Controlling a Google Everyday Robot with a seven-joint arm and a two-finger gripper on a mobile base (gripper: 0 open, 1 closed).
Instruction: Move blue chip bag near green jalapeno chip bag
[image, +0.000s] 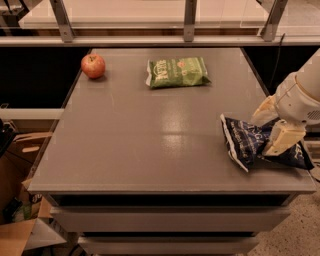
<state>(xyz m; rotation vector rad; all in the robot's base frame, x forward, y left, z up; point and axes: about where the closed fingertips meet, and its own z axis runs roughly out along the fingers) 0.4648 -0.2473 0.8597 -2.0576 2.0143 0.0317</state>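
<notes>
The blue chip bag (250, 142) lies crinkled near the table's front right corner. The green jalapeno chip bag (177, 72) lies flat at the back middle of the table, well away from the blue bag. My gripper (265, 134) reaches in from the right and sits over the right part of the blue bag. It is partly open and closing, with one cream finger (281, 139) resting down on the bag and the other (262, 111) just behind the bag's far edge. The bag's right end is partly hidden by the gripper.
A red apple (93, 66) sits at the back left of the grey table (150, 150). A metal rail with posts (189, 20) runs behind the table. Cardboard boxes (20, 165) stand on the floor at the left.
</notes>
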